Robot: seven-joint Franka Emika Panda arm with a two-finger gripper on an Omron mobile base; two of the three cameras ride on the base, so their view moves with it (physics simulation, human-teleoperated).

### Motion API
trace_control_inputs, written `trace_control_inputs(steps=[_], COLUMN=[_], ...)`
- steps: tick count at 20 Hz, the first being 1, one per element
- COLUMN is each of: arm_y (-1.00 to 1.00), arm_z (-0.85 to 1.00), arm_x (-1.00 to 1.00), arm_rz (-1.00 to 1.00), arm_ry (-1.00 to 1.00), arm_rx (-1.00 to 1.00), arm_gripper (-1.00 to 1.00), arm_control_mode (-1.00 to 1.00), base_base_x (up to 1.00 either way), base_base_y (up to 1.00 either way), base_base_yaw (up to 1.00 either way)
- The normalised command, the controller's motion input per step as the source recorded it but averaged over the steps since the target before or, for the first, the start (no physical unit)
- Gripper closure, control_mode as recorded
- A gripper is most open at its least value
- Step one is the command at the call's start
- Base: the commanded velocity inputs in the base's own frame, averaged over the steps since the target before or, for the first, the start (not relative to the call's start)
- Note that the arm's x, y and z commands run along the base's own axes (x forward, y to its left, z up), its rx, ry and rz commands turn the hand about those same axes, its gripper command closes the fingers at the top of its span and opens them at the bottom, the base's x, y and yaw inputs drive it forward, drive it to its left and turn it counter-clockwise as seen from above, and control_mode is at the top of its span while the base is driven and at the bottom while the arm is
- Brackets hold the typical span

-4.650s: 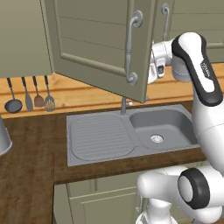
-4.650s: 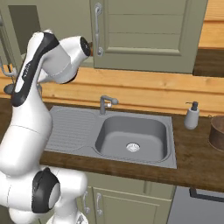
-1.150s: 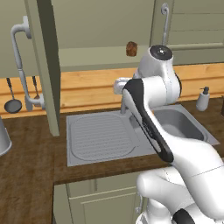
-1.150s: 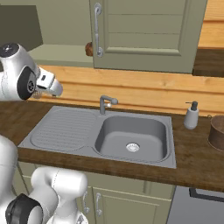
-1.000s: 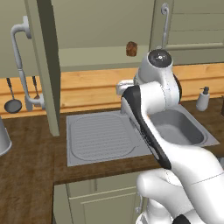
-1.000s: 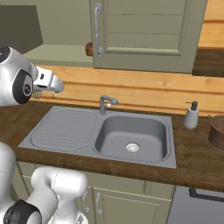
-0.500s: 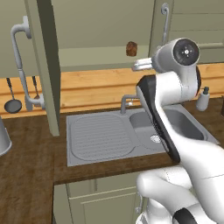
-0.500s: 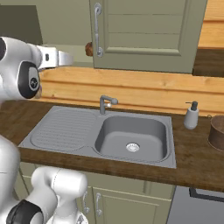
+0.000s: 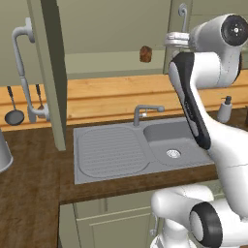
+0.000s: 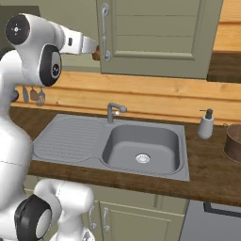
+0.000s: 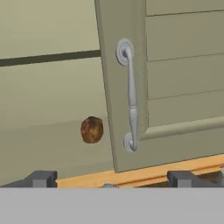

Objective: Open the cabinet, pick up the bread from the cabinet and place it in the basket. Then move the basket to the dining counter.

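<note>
The sage-green cabinet's left door (image 9: pixel 51 72) stands swung wide open, edge-on to me; its right door (image 10: pixel 160 37) is closed. Inside the opening a small round brown bread (image 9: pixel 146 53) rests on the shelf, and it shows in the hand view too as the bread (image 11: pixel 92 129) just left of the closed door's bar handle (image 11: pixel 131 96). My gripper (image 9: pixel 167 39) is raised to shelf height, a short way right of the bread and pointing at it, open and empty (image 11: pixel 111 179). The brown basket (image 10: pixel 233 141) stands on the worktop at the far right. The dining counter is out of view.
A grey sink (image 9: pixel 145 145) with faucet (image 9: pixel 143 114) lies below the cabinet in the dark wood worktop. A soap dispenser (image 10: pixel 205 124) stands right of the sink. Utensils (image 9: pixel 14 109) hang at the left wall, above a grey pot (image 9: pixel 3 155).
The cabinet's left door has swung fully open since the first frames. Over the last second the arm has lifted the hand a little further, up to the shelf, facing the bread.
</note>
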Motion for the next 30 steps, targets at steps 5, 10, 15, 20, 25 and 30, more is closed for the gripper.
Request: trace_control_inputs(steps=[5, 10, 15, 20, 25, 30], arm_y=[-0.38, -0.34, -0.24, 0.01, 0.12, 0.0], arm_z=[0.0, -0.01, -0.02, -0.02, -0.01, -0.11], arm_x=[0.6, 0.62, 0.56, 0.44, 0.35, 0.62], arm_rz=[0.09, 0.08, 0.0, -0.02, -0.06, -0.04], arm_ry=[0.11, 0.0, 0.0, 0.0, 0.0, 0.0], arm_rx=[0.02, 0.01, 0.0, -0.02, -0.02, -0.01], arm_gripper=[-1.0, -1.0, -1.0, -1.0, -1.0, -1.0], arm_control_mode=[-1.0, -1.0, -1.0, -1.0, -1.0, -1.0], base_base_x=[0.0, 0.0, 0.0, 0.0, 0.0, 0.0], base_base_y=[0.0, 0.0, 0.0, 0.0, 0.0, 0.0], base_base_yaw=[0.0, 0.0, 0.0, 0.0, 0.0, 0.0])
